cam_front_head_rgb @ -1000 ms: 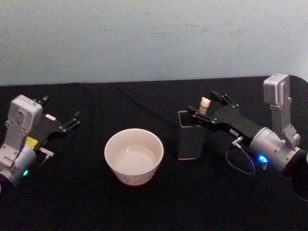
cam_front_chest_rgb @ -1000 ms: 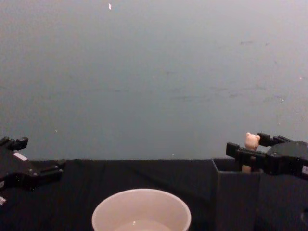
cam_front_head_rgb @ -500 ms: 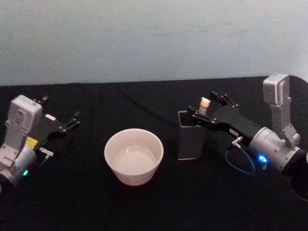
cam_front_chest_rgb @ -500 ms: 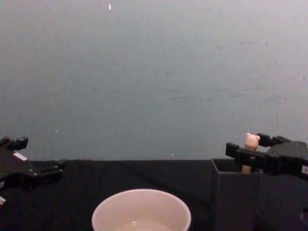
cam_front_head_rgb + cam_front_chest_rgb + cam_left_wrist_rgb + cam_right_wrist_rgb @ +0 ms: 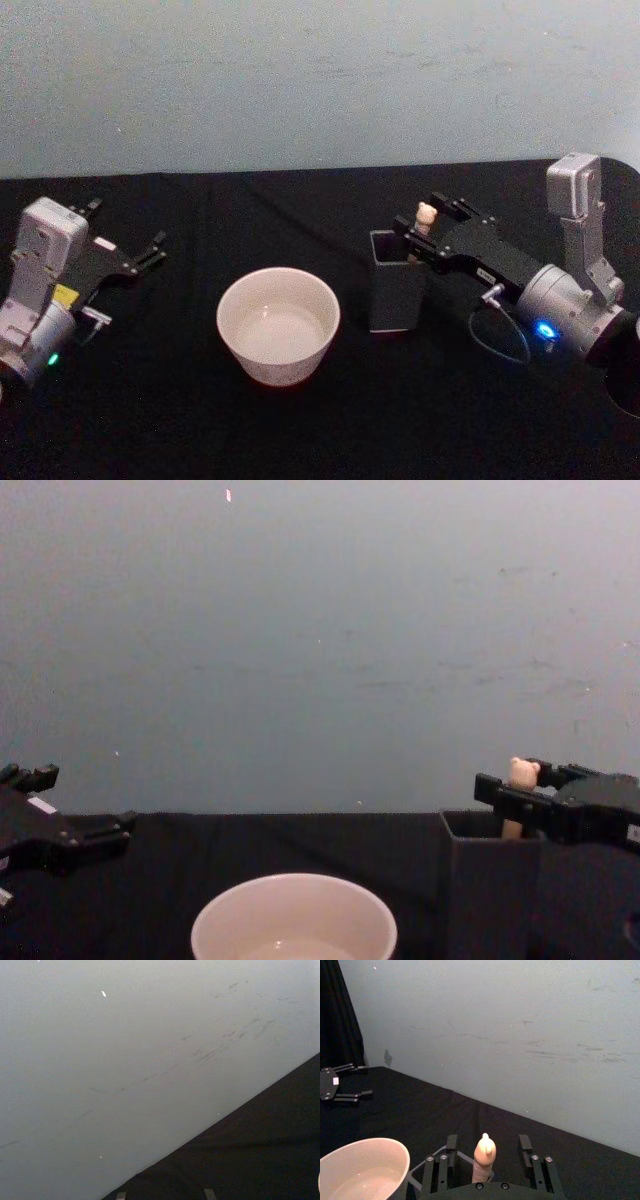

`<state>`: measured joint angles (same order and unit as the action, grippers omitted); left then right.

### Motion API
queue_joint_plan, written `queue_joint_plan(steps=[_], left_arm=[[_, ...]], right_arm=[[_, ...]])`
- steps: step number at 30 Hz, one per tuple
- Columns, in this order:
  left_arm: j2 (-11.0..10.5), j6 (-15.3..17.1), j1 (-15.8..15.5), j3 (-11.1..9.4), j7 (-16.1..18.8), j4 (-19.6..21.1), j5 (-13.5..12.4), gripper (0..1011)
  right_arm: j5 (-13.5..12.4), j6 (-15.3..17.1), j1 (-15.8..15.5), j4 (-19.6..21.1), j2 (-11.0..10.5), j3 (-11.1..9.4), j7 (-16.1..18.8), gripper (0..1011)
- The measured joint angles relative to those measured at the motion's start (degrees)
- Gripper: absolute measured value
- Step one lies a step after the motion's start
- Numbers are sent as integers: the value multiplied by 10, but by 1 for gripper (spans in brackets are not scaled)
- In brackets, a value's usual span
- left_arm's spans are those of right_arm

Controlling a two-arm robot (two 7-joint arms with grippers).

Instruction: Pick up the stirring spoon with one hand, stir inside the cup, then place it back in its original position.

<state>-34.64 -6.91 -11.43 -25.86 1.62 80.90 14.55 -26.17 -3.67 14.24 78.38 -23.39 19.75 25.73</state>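
The stirring spoon (image 5: 426,213) stands upright in the dark grey square-mouthed holder (image 5: 397,285), with its beige bear head (image 5: 521,772) poking above the rim. My right gripper (image 5: 428,222) is open around that handle. In the right wrist view one finger (image 5: 451,1142) stands on each side of the spoon (image 5: 484,1152), with a gap on both sides. The cream cup (image 5: 278,322) sits left of the holder and holds a little clear liquid. My left gripper (image 5: 128,225) rests open at the far left, well apart from the cup.
A black cloth (image 5: 300,430) covers the table and a pale wall (image 5: 320,630) rises just behind it. The holder (image 5: 490,880) stands close beside the cup (image 5: 293,920). Bare cloth lies in front of both and between the cup and the left arm.
My right gripper has begun to close around the spoon handle, its fingers still apart. Spoon, holder, cup and left arm have not moved.
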Motion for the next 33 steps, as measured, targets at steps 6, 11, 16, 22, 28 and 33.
queue_joint_plan(steps=[6,11,16,22,28,33], left_arm=[[0,0,0,0,0,0,0,1001],[0,0,0,0,0,0,0,1001],[0,0,0,0,0,0,0,1001],[0,0,0,0,0,0,0,1002],[0,0,0,0,0,0,0,1001],[0,0,0,0,0,0,0,1001]], right_arm=[[0,0,0,0,0,0,0,562],[0,0,0,0,0,0,-1,418],[0,0,0,0,0,0,-1,277],[-1,-1,0,0,0,0,-1,214],[-1,-1,0,0,0,0,-1,214],[-1,0,0,0,0,0,0,214]])
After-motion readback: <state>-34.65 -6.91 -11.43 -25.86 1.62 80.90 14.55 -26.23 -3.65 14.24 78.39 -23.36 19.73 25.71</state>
